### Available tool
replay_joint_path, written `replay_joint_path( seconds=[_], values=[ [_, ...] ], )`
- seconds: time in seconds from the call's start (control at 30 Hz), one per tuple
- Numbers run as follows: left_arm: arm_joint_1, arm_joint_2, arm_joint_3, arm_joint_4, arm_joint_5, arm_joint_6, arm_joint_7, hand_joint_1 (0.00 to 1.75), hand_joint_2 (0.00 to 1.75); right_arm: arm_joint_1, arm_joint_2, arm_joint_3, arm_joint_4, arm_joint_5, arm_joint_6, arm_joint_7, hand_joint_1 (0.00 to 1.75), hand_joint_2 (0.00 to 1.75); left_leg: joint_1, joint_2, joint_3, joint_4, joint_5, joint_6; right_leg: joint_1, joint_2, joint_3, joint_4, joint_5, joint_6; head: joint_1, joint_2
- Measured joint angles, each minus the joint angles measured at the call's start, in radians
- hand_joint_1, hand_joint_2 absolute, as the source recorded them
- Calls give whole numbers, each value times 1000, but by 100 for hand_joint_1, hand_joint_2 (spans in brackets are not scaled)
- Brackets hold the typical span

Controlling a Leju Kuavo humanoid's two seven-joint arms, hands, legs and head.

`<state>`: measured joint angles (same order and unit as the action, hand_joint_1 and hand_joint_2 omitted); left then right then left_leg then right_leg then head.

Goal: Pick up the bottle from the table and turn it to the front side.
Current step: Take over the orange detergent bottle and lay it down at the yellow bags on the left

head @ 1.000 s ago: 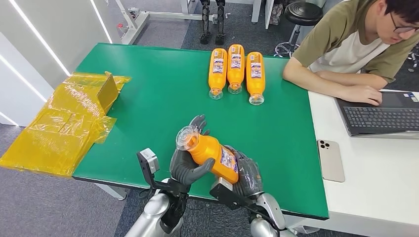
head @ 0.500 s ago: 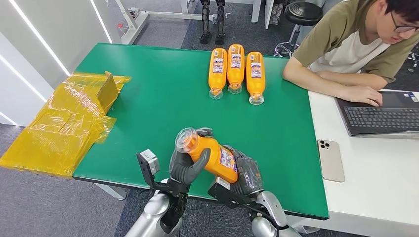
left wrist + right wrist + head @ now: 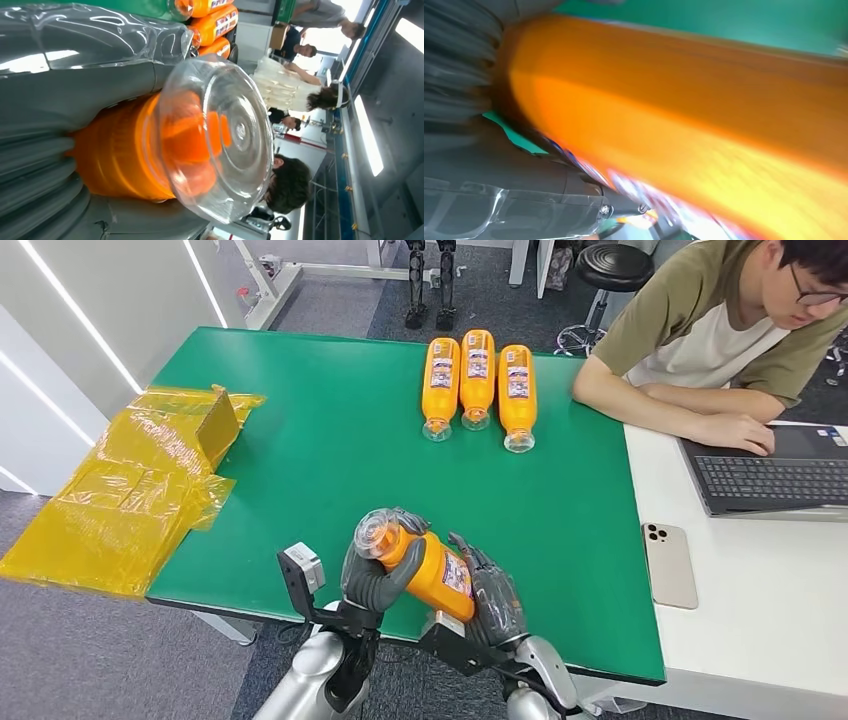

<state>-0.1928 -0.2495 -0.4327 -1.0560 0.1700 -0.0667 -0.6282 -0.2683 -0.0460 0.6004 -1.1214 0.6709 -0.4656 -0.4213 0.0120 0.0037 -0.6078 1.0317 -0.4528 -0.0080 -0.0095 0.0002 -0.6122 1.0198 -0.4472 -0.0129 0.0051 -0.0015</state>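
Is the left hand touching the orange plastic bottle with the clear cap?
Touching. In the head view the left hand wraps the orange plastic bottle just below its clear cap; the left wrist view shows grey fingers pressed against it.

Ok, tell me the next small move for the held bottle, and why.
Probably draw the right hand away and hold the bottle with the left alone. The left hand grips it above the green table near the clear cap, while the right hand is opening at the base. Its label faces up like those of the three lying bottles, so the front seems already shown.
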Motion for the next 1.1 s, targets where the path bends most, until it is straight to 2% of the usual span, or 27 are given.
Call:
replay_joint_path(
  seconds=[0.13,0.2,0.3,0.4,0.5,0.6,0.73,0.87,1.1],
  values=[
    [0,1,-1,-12,-11,51,1,175,175,31,19,0,-78,-152,-155,-135,0,175,0,0,0,0,0,0,0,0,0,0,0,0,0,0],
    [1,3,-1,-33,-23,81,1,175,175,49,24,-2,-123,-221,-202,-194,0,175,0,0,-1,0,0,0,0,0,0,0,0,0,0,0],
    [0,8,0,-80,-55,141,0,175,175,87,40,-15,-197,-249,-216,-260,0,175,0,0,-1,0,0,0,0,0,0,0,0,0,0,0],
    [-5,14,9,-134,-124,239,-6,175,175,129,60,-31,-276,-233,-217,-274,0,175,0,-1,-1,0,0,0,0,-1,0,0,0,0,0,0],
    [-21,28,28,-191,-292,418,-2,175,175,163,74,-41,-336,-229,-217,-276,0,175,0,0,-1,-1,0,0,0,-1,0,0,0,0,0,0],
    [-49,56,52,-232,-529,603,53,175,175,193,86,-51,-378,-229,-217,-277,0,175,0,-1,-1,-1,0,0,0,-1,0,1,0,0,0,0],
    [-105,125,79,-233,-844,728,172,175,175,230,101,-73,-420,-231,-217,-278,0,175,0,-1,-1,-1,0,-1,0,-1,0,1,-1,-1,0,0],
    [-203,217,99,-142,-1056,747,270,175,175,255,110,-98,-461,-238,-217,-278,0,175,0,0,-1,-1,1,-1,0,-1,0,2,0,-1,1,0],
    [-389,362,111,189,-1090,647,275,175,175,289,119,-134,-536,-250,-217,-279,0,175,0,1,-1,-1,2,-2,0,1,-2,3,0,-2,0,0]
  ],
)
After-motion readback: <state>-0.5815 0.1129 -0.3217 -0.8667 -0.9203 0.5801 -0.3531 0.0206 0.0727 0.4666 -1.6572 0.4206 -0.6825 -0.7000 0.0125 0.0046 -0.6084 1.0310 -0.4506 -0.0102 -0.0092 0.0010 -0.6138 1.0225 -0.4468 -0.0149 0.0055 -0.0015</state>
